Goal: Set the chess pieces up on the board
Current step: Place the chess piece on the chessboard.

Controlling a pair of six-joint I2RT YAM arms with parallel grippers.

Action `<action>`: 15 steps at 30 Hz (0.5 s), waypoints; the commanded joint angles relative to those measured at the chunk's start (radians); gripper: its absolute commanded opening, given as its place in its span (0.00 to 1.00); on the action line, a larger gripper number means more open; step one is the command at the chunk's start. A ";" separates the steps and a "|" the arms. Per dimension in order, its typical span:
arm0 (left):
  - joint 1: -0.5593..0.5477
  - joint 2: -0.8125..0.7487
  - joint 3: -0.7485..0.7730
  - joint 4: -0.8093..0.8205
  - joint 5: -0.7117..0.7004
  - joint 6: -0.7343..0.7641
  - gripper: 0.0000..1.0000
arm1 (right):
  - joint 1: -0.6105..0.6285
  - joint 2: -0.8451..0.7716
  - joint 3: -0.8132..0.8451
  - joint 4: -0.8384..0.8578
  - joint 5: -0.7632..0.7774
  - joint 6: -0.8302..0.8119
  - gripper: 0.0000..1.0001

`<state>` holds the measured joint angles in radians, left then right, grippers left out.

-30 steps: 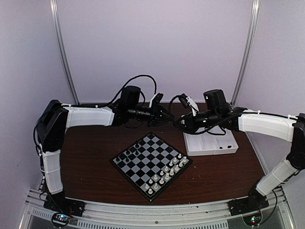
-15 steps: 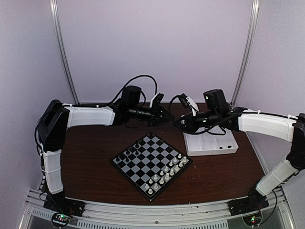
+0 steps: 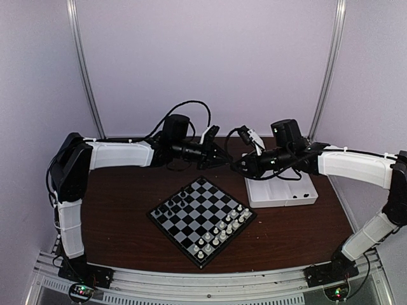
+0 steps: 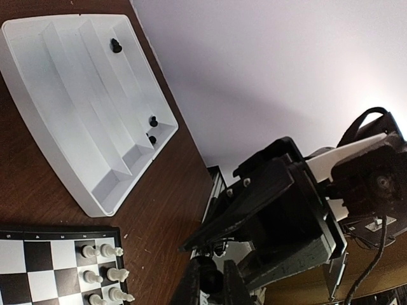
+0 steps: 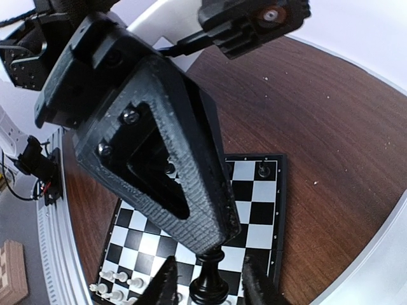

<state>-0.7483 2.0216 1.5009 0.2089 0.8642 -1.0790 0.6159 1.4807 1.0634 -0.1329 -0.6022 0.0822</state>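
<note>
Above the table, just beyond the far corner of the board [image 3: 198,215], my two grippers meet tip to tip. A black chess piece [image 5: 210,279] stands between them. The left gripper [image 4: 213,281] is shut on its top; its ribbed finger [image 5: 191,190] fills the right wrist view. The right gripper [image 5: 208,290] is open, with its fingers standing apart on both sides of the piece's base. Several black pieces [image 3: 173,204] stand along the board's left side, and white pieces [image 3: 222,229] along its near right side.
A white compartment tray [image 3: 280,198] lies right of the board and holds a few black pieces [image 4: 116,45]. The board [image 5: 254,210] lies nearer the front than the two grippers. Both arms reach in over the back of the brown table [image 3: 121,222].
The left gripper's fingers have closed on the black piece. The right gripper's fingers have spread away from it. Both arms stay where they were.
</note>
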 commanded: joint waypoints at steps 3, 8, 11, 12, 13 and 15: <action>-0.003 -0.007 0.040 -0.098 -0.020 0.141 0.03 | 0.006 -0.034 0.007 0.000 0.034 -0.010 0.53; -0.003 -0.069 0.079 -0.385 -0.168 0.362 0.03 | 0.004 -0.097 -0.037 -0.008 0.105 -0.018 0.79; -0.003 -0.127 0.095 -0.558 -0.316 0.523 0.04 | -0.001 -0.151 -0.094 0.015 0.201 -0.012 0.86; -0.003 -0.143 0.095 -0.607 -0.369 0.563 0.03 | -0.006 -0.172 -0.120 0.029 0.244 -0.006 0.88; -0.002 -0.163 0.088 -0.655 -0.418 0.601 0.04 | -0.010 -0.193 -0.145 0.043 0.296 0.006 0.89; -0.002 -0.206 0.064 -0.704 -0.519 0.661 0.04 | -0.018 -0.238 -0.199 0.074 0.408 0.027 0.96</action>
<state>-0.7483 1.9320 1.5532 -0.3012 0.5827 -0.6388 0.6117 1.3174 0.9501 -0.1242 -0.4198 0.0814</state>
